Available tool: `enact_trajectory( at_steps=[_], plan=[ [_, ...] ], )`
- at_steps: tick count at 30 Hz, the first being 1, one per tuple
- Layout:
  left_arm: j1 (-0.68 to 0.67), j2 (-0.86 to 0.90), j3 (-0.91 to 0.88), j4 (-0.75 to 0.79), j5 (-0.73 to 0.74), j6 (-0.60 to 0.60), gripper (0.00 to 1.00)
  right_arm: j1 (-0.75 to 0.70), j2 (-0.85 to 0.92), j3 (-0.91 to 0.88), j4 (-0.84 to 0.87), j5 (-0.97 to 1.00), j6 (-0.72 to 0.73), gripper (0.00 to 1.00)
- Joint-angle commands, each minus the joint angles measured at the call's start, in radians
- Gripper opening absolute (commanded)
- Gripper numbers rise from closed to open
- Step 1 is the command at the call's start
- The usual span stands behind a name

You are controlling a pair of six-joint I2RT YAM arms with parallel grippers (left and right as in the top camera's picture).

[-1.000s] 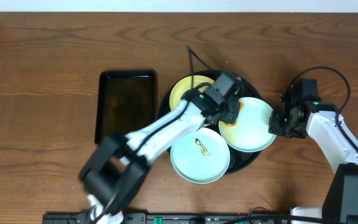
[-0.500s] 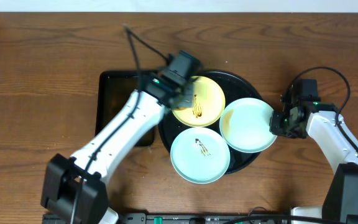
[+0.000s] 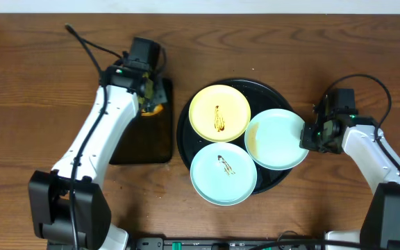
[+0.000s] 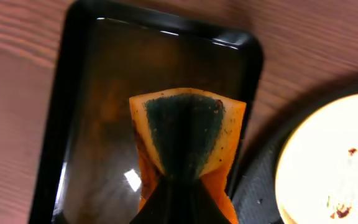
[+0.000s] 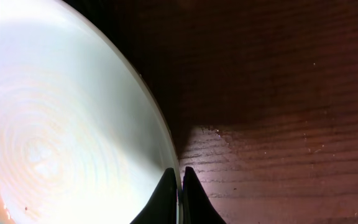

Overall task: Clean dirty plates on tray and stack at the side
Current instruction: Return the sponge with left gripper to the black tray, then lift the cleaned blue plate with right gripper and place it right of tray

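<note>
The round black tray (image 3: 185, 136) holds three plates. The pale yellow plate (image 3: 219, 112) has a brown smear at its centre and shows in the left wrist view (image 4: 334, 168). A mint plate (image 3: 223, 173) at the front also has a smear. The right mint plate (image 3: 275, 139) looks wiped, with a faint orange tinge at its left edge. My right gripper (image 3: 310, 136) is shut on its right rim (image 5: 178, 177) and holds it tilted. My left gripper (image 3: 148, 97) is shut on an orange sponge with a dark green pad (image 4: 188, 140) over the rectangular tray.
The smaller rectangular black tray (image 3: 144, 142) lies left of the round tray, glossy and wet-looking (image 4: 92, 93). Brown wood table (image 3: 40, 83) surrounds both trays. The right arm's cable loops above the right gripper.
My left arm has swung left with the sponge, from the right mint plate across the yellow plate to the rectangular tray. The right gripper and its plate have not moved.
</note>
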Motion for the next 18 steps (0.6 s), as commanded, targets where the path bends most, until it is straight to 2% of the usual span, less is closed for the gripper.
enact_trajectory(
  at_steps=[1,6,7,10,18],
  plan=[
    [0.025,-0.022,0.013,-0.01,-0.001,0.016,0.08,-0.006,-0.015,0.018,-0.011,0.038,0.003,0.01],
    [0.03,-0.022,0.013,-0.014,-0.002,0.016,0.08,-0.005,-0.122,0.087,-0.024,0.148,-0.02,0.01],
    [0.03,-0.021,0.013,-0.014,-0.002,0.017,0.12,-0.005,-0.159,0.098,-0.02,0.177,-0.048,0.01],
    [0.03,-0.021,0.013,-0.014,-0.002,0.017,0.13,0.001,-0.213,0.106,-0.017,0.252,-0.08,0.01],
    [0.03,-0.021,0.013,-0.014,-0.002,0.016,0.13,0.105,-0.315,0.106,0.011,0.585,-0.124,0.01]
  ],
)
